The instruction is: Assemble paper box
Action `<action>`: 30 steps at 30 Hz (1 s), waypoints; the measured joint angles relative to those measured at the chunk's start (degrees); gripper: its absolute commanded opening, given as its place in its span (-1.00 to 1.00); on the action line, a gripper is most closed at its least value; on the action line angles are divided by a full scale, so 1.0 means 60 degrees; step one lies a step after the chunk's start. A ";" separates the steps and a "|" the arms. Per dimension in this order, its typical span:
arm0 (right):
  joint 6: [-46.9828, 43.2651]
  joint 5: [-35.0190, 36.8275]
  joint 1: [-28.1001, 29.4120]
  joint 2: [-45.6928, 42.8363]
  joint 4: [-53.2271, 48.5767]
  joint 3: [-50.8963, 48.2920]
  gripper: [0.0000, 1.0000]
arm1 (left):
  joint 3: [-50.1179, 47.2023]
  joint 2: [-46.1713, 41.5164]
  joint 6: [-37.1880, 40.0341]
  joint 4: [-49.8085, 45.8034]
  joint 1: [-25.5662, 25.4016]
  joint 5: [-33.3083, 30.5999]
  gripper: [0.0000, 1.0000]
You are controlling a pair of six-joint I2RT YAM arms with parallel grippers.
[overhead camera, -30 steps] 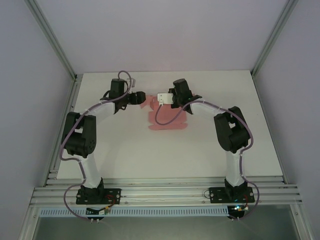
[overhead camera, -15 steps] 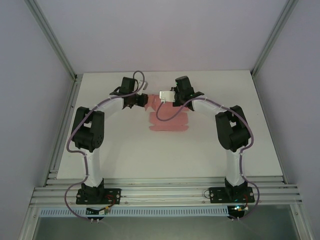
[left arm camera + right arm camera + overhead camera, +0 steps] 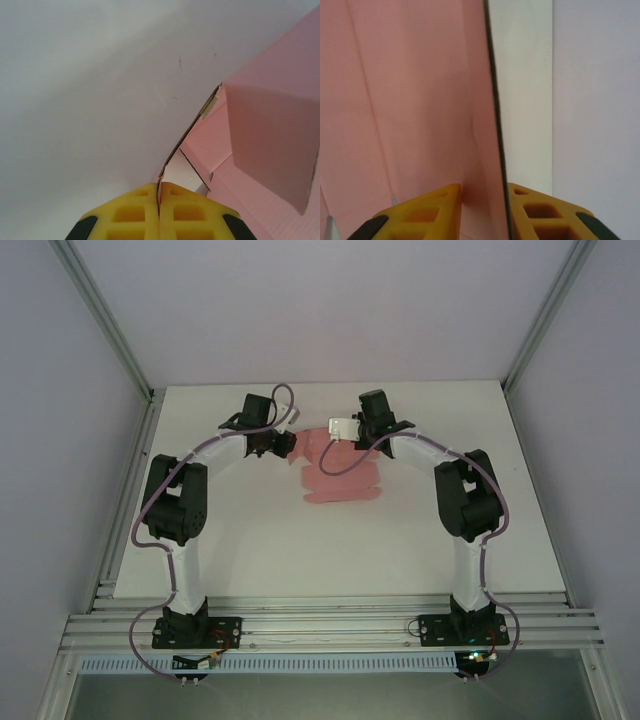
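One pink paper box (image 3: 340, 480) lies mid-counter (image 3: 240, 540), its far edge partly hidden. In the left wrist view, the left pincer (image 3: 159, 192) is clamped on a thin flap edge. In the right wrist view, the right pincer (image 3: 484, 195) is open around an upright panel, cropped above.

Paper box (image 3: 340, 475): matt, smooth thin card.

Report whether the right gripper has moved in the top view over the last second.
Yes. The right gripper has shifted toward the far edge of the table and slightly to the right.
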 measured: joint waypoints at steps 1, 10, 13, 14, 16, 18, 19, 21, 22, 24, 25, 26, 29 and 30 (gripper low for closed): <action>-0.0040 0.0036 -0.0018 0.0000 0.0000 0.0000 -0.45 | 0.0015 -0.0004 0.0047 -0.0066 -0.0022 0.0000 -1.00; -0.0350 0.0087 -0.0015 -0.0058 0.0044 -0.0004 -0.45 | 0.0197 -0.0007 0.0306 -0.0525 -0.0047 0.0095 -1.00; -0.0419 0.0080 -0.0007 -0.0193 0.0193 -0.0036 -0.46 | 0.0259 -0.0007 0.0321 -0.0725 -0.0051 0.0098 -1.00; -0.0430 0.0055 -0.0007 -0.0237 0.0255 -0.0036 -0.54 | 0.0277 -0.0007 0.0328 -0.0761 -0.0069 0.0095 -1.00; -0.0437 0.0007 -0.0007 -0.0310 0.0244 -0.0033 -0.61 | 0.0295 -0.0007 0.0346 -0.0871 -0.0091 0.0102 -1.00; -0.0441 -0.0022 -0.0004 -0.0310 0.0135 -0.0015 -0.72 | 0.0313 -0.0007 0.0346 -0.0940 -0.0106 0.0127 -1.00; -0.0448 -0.0025 -0.0004 -0.0310 0.0047 -0.0015 -0.73 | 0.0313 -0.0007 0.0346 -0.0943 -0.0106 0.0146 -1.00; -0.0495 -0.0033 -0.0004 -0.0310 -0.0076 -0.0018 -0.81 | 0.0324 -0.0007 0.0346 -0.0951 -0.0106 0.0168 -1.00; -0.0539 -0.0044 -0.0007 -0.0310 -0.0120 -0.0018 -0.82 | 0.0328 -0.0007 0.0346 -0.0954 -0.0106 0.0168 -1.00; -0.0616 -0.0044 -0.0004 -0.0310 -0.0204 -0.0018 -0.90 | 0.0350 -0.0007 0.0346 -0.0958 -0.0106 0.0164 -1.00; -0.0641 -0.0040 -0.0004 -0.0310 -0.0204 -0.0018 -0.93 | 0.0353 -0.0007 0.0346 -0.0954 -0.0106 0.0164 -1.00; -0.0667 -0.0022 0.0004 -0.0310 -0.0135 -0.0058 -0.96 | 0.0357 -0.0007 0.0342 -0.0958 -0.0106 0.0168 -1.00; -0.0885 0.0120 0.0040 -0.0342 0.0892 -0.0637 -1.00 | 0.0357 -0.0007 0.0331 -0.0958 -0.0106 0.0186 -1.00; -0.1005 0.0186 0.0058 -0.0375 0.1508 -0.0991 -1.00 | 0.0357 -0.0007 0.0310 -0.0958 -0.0106 0.0211 -1.00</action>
